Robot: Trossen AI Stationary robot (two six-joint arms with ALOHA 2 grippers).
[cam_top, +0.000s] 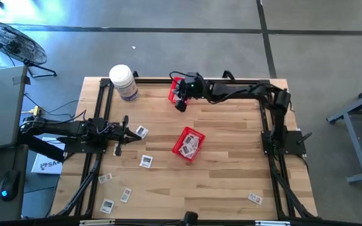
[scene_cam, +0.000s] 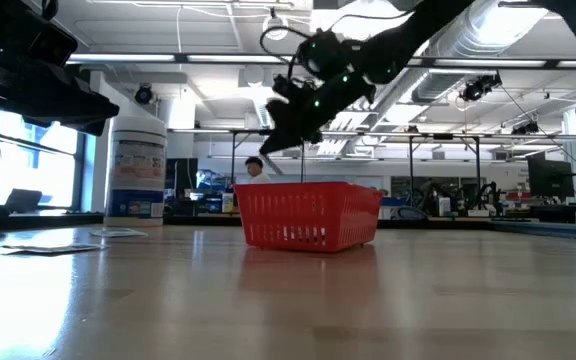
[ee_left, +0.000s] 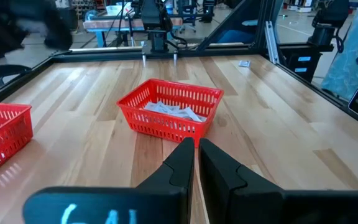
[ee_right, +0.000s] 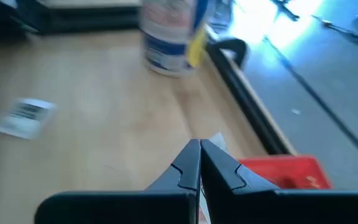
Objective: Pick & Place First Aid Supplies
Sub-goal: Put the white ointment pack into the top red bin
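Note:
First aid packets lie scattered on the wooden table: one just off my left gripper, one more nearer the middle, others at the front left and front right. A red basket in the middle holds several packets. My left gripper is shut, facing that basket, with nothing in it. My right gripper hangs shut over a second red basket. A pale sliver shows at its tips; I cannot tell whether it is a held packet.
A big white jar with a label stands at the back left corner. Black frame rails run along the table's sides. A fan stands on the floor beyond. A person shows far behind the table.

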